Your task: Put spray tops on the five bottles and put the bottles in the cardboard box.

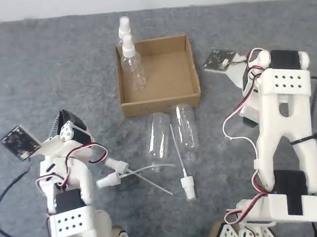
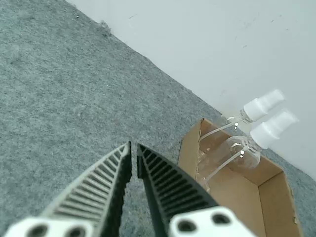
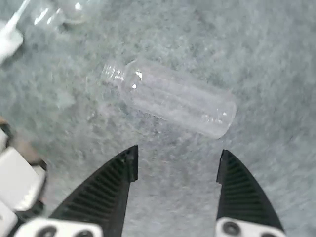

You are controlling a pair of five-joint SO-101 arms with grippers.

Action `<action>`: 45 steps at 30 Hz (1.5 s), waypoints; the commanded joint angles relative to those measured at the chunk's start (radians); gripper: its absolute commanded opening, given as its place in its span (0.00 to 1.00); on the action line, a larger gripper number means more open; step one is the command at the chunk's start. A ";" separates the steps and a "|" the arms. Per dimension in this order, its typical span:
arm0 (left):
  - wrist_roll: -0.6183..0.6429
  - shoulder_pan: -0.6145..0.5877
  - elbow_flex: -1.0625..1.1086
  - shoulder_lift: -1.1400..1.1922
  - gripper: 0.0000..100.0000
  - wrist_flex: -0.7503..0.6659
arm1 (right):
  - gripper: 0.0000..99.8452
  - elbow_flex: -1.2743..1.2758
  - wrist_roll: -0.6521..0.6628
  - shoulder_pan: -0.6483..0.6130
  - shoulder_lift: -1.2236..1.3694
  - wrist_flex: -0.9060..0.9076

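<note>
The cardboard box (image 1: 184,66) stands at the middle back. Two clear bottles with white spray tops (image 2: 264,131) (image 2: 261,102) lean at its left wall; one bottle (image 1: 132,65) lies inside the box, and the other's top (image 1: 124,26) pokes past the far rim. Two capless bottles (image 1: 159,138) (image 1: 185,127) lie in front of the box. Three loose spray tops (image 1: 116,165) (image 1: 108,181) (image 1: 188,186) lie nearer the arms. A third capless bottle (image 3: 170,96) lies on the mat just ahead of my open right gripper (image 3: 177,150). My left gripper (image 2: 133,145) (image 1: 61,120) is shut and empty, well left of the box.
Grey felt mat (image 1: 43,67) covers the table. The right arm (image 1: 283,113) stretches along the right side and hides the mat under it. White wall (image 2: 222,39) lies behind the box. Open mat is at the far left.
</note>
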 commanded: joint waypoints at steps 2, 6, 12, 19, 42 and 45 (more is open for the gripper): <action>0.009 0.005 -0.005 -0.018 0.02 -0.038 | 0.22 -0.005 0.155 -0.012 -0.061 0.038; 0.009 0.005 -0.005 -0.018 0.02 -0.038 | 0.22 -0.005 0.242 -0.012 -0.059 0.036; 0.009 0.006 -0.005 -0.018 0.02 -0.038 | 0.22 0.009 0.339 -0.012 -0.056 0.035; 0.009 0.006 -0.005 -0.018 0.02 -0.038 | 0.22 0.075 0.463 -0.035 0.016 0.033; 0.009 0.006 -0.005 -0.018 0.02 -0.038 | 0.22 0.077 0.534 -0.047 0.341 -0.127; 0.009 0.006 -0.005 -0.018 0.02 -0.038 | 0.22 0.075 0.534 -0.047 0.371 -0.147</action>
